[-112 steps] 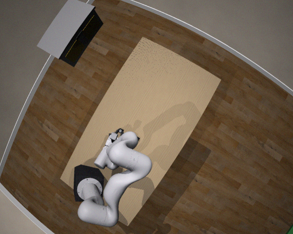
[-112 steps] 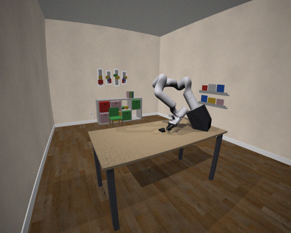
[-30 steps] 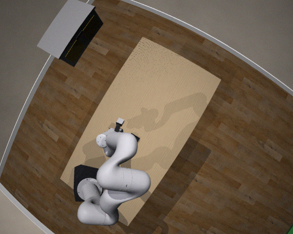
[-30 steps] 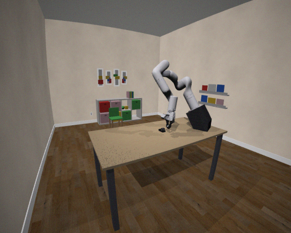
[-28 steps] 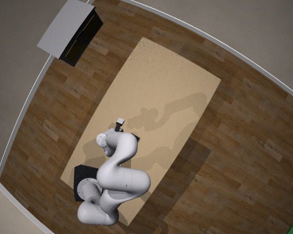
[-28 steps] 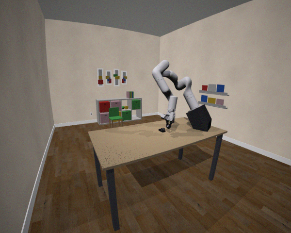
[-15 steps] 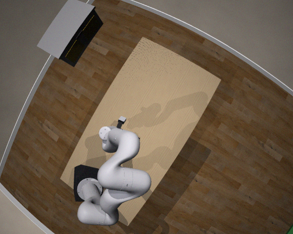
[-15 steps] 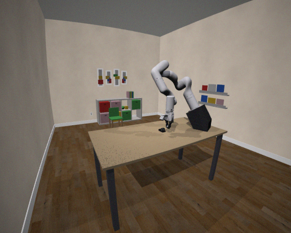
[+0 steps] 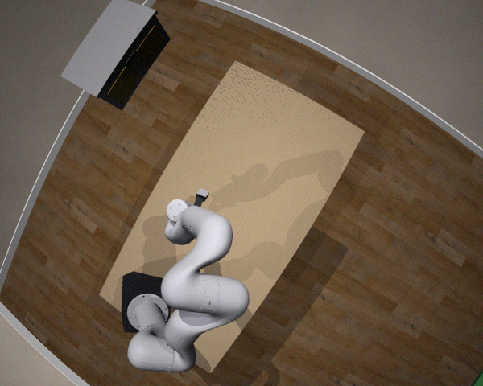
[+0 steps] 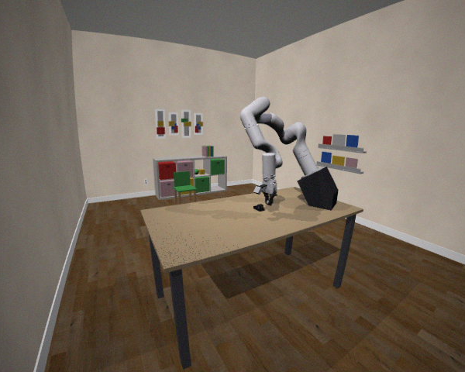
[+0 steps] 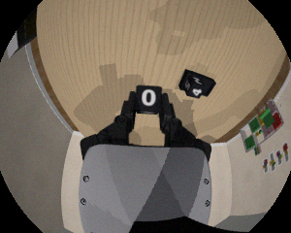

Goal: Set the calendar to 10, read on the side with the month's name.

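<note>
Gripper [image 11: 148,119] hangs w/ fingers clamped on a dark cube [image 11: 148,97], lifted off the table [image 10: 208,235]; the face toward the wrist cam reads 0. Tray [image 11: 198,82] sits flat on the tabletop just beyond and to one side of the cube, apart from it, something white inside – too small to read. From the room side, arm [image 10: 264,120] bends down from its black base [image 10: 318,187] near the table's far end.

Cube [image 11: 148,97]: between the end effector [image 11: 147,116] fingers, above the tabletop [image 11: 120,26]. Tray [image 11: 198,82]: on the tabletop, at two o'clock from the cube, apart.
</note>
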{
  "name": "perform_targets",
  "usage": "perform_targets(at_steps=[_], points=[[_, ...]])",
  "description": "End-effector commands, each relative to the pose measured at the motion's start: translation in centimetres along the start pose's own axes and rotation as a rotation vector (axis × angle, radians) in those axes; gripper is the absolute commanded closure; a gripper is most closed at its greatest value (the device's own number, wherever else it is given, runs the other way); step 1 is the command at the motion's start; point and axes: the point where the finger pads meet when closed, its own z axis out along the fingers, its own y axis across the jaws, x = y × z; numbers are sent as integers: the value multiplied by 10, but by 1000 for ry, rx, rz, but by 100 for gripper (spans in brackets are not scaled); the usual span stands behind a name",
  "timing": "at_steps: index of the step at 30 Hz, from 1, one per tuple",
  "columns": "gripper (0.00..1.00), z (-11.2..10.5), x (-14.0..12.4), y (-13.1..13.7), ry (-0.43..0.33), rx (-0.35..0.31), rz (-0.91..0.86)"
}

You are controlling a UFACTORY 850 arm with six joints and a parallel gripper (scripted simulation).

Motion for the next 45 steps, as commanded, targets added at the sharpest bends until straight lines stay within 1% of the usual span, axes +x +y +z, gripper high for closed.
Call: perform_targets(at_steps=[1,5,9,16,18,22,28,30,33,35,38,40,45], points=[[71,0,1,1,-8,-4,1],[71,1,3,4,-47,-17,2],[71,2,4,6,-113,-27,3],[71,1,3,2,-231,-10,1],[71,1,3,2,-231,-10,1],[71,0,4,0,-260,1,0],[71,0,6,0,-271,-2,1],[71,2,7,2,-303,-11,2],[71,3,9,4,-387,-19,4],[71,3,9,4,-387,-19,4],[71,2,8,2,-477,-10,2],[71,1,8,0,-515,-1,0],[71,2,11,0,-521,1,0]])
